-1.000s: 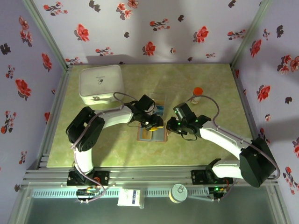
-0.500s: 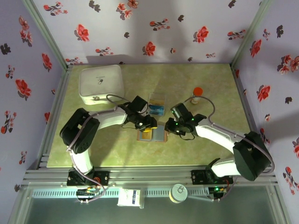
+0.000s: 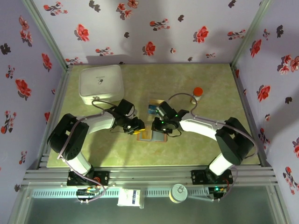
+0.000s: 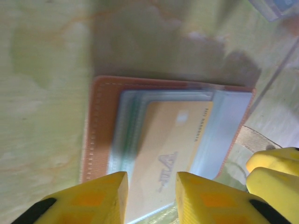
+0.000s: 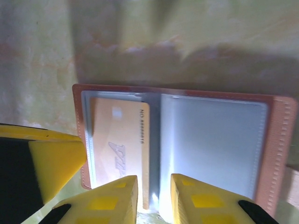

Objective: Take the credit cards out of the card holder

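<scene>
Top view: the card holder (image 3: 158, 138) lies open and flat on the tabletop (image 3: 210, 140), near its middle and just in front of a clear box (image 3: 157, 103) with something blue inside. A white box (image 3: 102, 84) sits at the far left, an orange-capped bottle (image 3: 197, 93) to the right. We note the left gripper (image 3: 136, 127) and the right gripper (image 3: 159, 126) both down at the holder, one from each side. Left wrist view: a yellow-orange card (image 4: 163, 149) sits in a blue-grey pocket, its near end showing in the gap between the left fingers (image 4: 100, 198), which stand apart. We cannot tell whether they touch it. Right wrist view: the right fingers (image 5: 201, 198) stand apart, astride the holder's centre fold, with the card in the left page.
</scene>
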Robot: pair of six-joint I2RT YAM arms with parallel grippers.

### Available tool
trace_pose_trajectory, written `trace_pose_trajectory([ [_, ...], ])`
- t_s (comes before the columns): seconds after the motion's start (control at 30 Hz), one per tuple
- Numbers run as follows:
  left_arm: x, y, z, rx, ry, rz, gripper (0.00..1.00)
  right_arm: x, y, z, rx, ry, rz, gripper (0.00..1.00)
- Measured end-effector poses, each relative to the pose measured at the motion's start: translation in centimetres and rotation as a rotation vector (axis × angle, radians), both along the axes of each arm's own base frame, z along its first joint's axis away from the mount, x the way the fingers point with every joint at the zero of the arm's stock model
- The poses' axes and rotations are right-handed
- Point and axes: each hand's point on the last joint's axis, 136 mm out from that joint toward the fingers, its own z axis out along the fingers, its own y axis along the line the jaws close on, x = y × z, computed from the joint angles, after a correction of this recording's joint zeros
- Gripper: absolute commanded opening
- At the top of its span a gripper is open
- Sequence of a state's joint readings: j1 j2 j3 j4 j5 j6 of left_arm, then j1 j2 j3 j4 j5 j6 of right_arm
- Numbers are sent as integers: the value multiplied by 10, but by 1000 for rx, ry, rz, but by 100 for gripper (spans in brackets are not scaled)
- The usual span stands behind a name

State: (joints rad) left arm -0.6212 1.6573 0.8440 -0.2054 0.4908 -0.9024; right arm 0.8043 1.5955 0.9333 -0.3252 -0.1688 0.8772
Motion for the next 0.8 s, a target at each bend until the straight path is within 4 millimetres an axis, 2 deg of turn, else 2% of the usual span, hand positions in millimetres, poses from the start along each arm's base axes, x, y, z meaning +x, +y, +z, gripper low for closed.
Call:
trace_pose_trajectory([
  [0.3,0,3,-4,2,-12,-11,19,0,13,-12,9,36,9,26],
  [0.47,0,6,-12,17,5,-10,17,-1,18,-19,16,55,14,25],
  [0.8,-1,8,-14,20,1,-19,15,1,27,-20,44,63,28,22],
])
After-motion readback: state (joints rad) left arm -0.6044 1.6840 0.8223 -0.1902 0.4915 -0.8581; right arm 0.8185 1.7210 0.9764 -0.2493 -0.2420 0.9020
